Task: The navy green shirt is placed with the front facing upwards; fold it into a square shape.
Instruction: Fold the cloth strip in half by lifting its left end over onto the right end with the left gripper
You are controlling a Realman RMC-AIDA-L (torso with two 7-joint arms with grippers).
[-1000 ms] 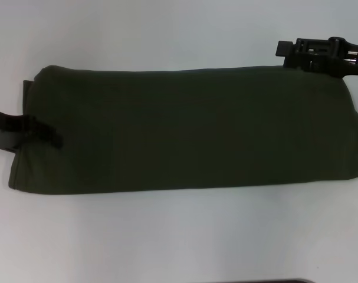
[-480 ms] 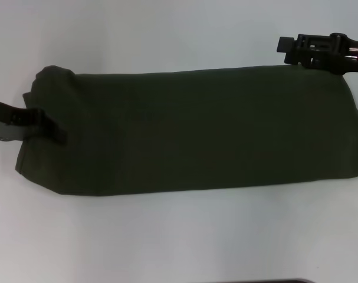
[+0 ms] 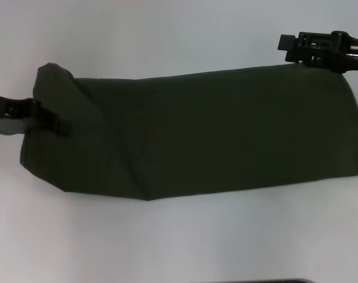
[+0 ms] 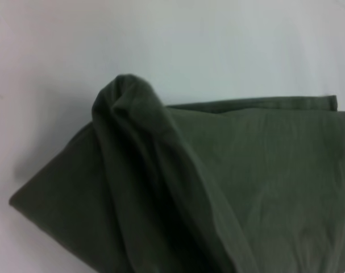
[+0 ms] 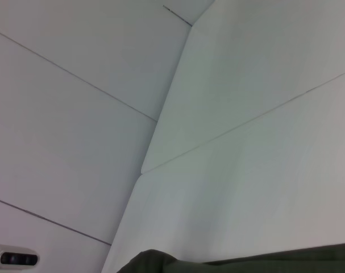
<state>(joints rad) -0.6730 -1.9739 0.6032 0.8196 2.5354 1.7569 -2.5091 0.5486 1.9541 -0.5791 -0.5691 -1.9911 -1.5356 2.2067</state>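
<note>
The navy green shirt (image 3: 214, 130) lies as a long plain dark green band across the white table, with no print showing. My left gripper (image 3: 52, 121) is at the band's left end, shut on the cloth there. That end is raised and bunched into a fold, which fills the left wrist view as a ridge (image 4: 138, 148). My right gripper (image 3: 288, 48) sits over the shirt's far right corner. The right wrist view shows a strip of the shirt (image 5: 246, 264) and the table.
The white table (image 3: 167, 236) extends in front of and behind the shirt. Table panel seams and an edge (image 5: 161, 131) show in the right wrist view. A dark object (image 3: 285, 281) peeks in at the near edge of the head view.
The shirt's left end has lifted and drawn inward to the right, creasing the cloth diagonally. The left gripper moved with it. The right gripper has barely shifted.
</note>
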